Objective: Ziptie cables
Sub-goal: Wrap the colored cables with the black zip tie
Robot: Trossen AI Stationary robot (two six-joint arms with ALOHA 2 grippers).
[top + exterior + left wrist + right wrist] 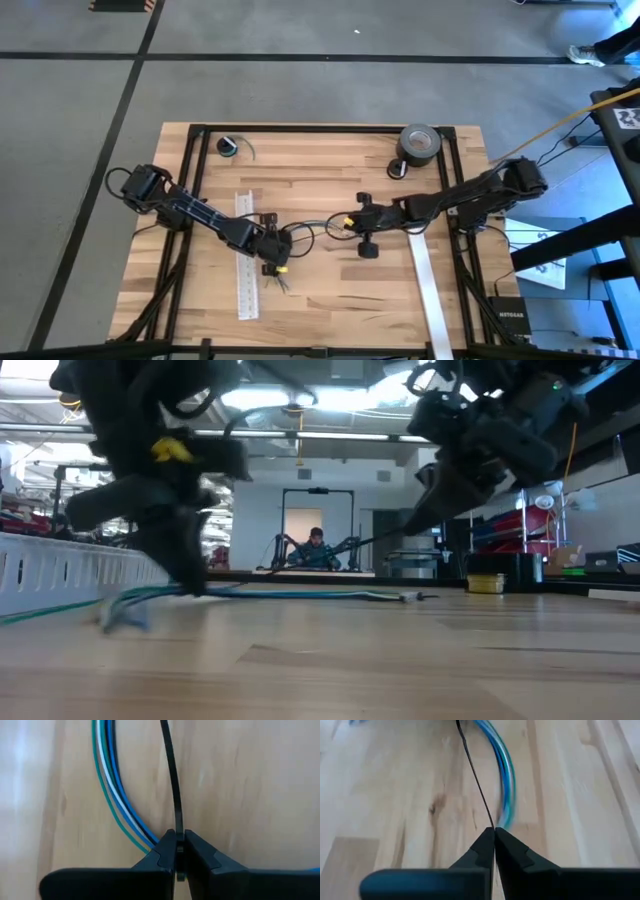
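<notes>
The cables [318, 228] are thin teal, white and blue wires lying on the wooden table between my two grippers. Their loose ends [284, 284] fan out toward the near edge. In the low view the cables [300, 595] rest flat on the wood. A thin black ziptie [173, 785] runs between the grippers, beside the cables [107, 785]. My left gripper [293, 241] is shut on one end of it, and my right gripper [337, 228] is shut on the other end. The ziptie [475, 775] leads away from the right fingers past the cables [505, 775]. My left gripper pinches the ziptie's end [178, 836] between its two fingertips, and the strip runs straight on from them, slightly bowed, above the wood. My right gripper pinches the ziptie's other end [492, 825] between its two fingertips; in the low view the strip [350, 547] slants down from it toward the cables.
A long white slotted strip [243, 255] lies left of my left gripper, and a plain white bar lies near the right arm. A grey tape roll [420, 143] and a small coil [230, 147] sit at the far edge. A person [316, 545] sits in the room behind.
</notes>
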